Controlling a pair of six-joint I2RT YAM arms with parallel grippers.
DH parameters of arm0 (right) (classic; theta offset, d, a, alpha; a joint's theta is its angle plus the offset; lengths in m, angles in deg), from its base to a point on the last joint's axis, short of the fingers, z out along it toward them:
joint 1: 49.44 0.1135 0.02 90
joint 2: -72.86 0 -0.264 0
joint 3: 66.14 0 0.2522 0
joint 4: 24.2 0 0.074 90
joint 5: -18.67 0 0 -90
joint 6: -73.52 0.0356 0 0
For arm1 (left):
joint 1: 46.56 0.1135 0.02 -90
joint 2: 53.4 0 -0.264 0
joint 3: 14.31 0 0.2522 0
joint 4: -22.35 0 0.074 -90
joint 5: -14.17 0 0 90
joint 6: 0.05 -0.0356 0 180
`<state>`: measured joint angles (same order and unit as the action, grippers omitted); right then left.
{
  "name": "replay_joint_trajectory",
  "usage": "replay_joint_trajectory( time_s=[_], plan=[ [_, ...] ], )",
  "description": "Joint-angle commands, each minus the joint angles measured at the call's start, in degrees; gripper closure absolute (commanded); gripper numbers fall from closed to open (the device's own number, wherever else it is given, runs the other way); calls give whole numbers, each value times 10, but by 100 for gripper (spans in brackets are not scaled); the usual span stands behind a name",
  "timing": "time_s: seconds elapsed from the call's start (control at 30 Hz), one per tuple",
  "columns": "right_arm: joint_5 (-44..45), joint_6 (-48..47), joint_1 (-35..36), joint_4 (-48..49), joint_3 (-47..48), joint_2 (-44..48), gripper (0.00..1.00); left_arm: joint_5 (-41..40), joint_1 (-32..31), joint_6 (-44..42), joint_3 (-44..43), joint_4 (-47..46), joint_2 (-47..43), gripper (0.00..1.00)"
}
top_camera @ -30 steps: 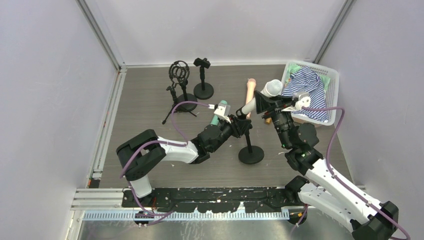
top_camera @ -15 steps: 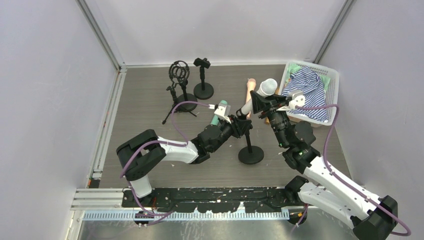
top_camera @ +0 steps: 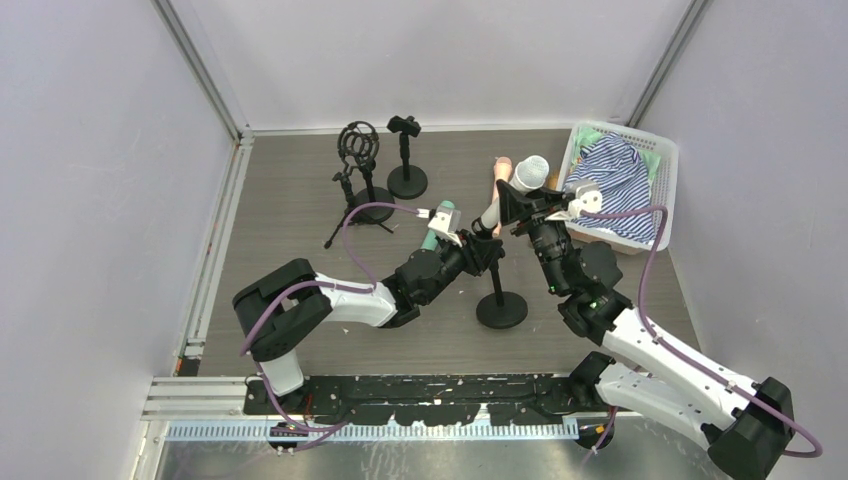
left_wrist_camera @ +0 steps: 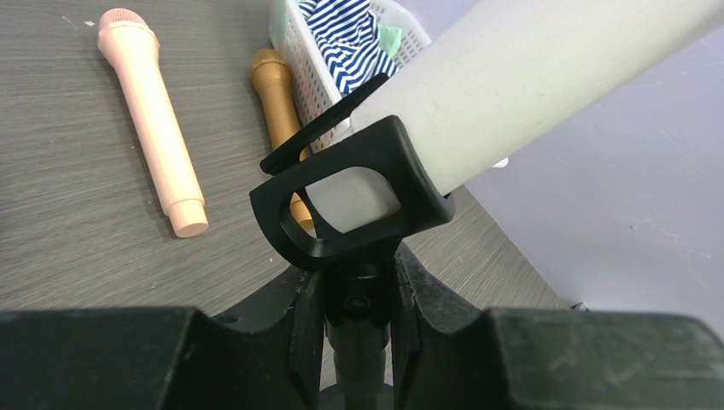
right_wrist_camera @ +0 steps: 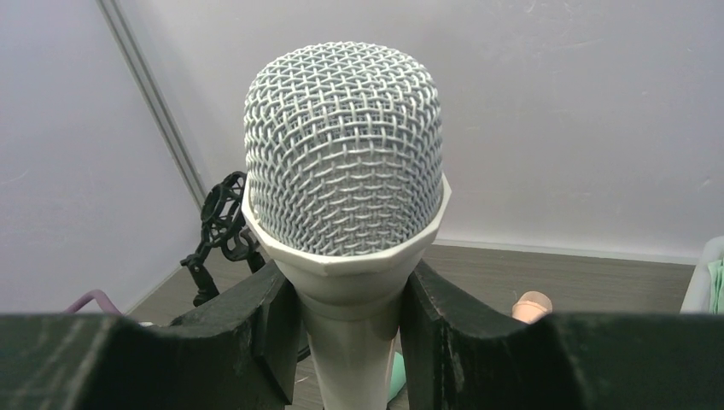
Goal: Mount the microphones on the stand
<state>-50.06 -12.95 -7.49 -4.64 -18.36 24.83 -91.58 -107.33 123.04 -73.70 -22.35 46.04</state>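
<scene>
The white microphone (top_camera: 531,173) is held tilted, head up. Its tail sits inside the black clip (left_wrist_camera: 341,201) of a round-based stand (top_camera: 502,308). My right gripper (top_camera: 514,203) is shut on the white microphone's neck just below the mesh head (right_wrist_camera: 343,158). My left gripper (left_wrist_camera: 365,299) is shut on the stand's post right under the clip. The peach-pink microphone (left_wrist_camera: 152,120) and the golden-brown microphone (left_wrist_camera: 275,98) lie on the table beyond the stand. The mint green microphone (top_camera: 438,228) lies beside my left wrist.
A white basket (top_camera: 668,175) with a striped cloth (top_camera: 610,170) stands at the back right, close to my right arm. A round-based stand with a ring shock mount (top_camera: 358,148), a small tripod and a small clip stand (top_camera: 405,150) stand at the back left.
My right gripper has moved a little to the left and farther back with the white microphone, bringing it closer over the clip. My left gripper has stayed on the stand post.
</scene>
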Motion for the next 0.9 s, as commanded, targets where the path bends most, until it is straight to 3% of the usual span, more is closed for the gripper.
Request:
replay_joint_trajectory(
  time_s=[0.0, 0.87],
  plan=[
    [-51, 48, 25, -217, -68, -72, 100, 104, -36, -39, -18, -39, -4, 100],
    [-83, 88, 24, -158, -107, -152, 99, 113, -36, 0, -28, -85, -44, 99]
  ],
)
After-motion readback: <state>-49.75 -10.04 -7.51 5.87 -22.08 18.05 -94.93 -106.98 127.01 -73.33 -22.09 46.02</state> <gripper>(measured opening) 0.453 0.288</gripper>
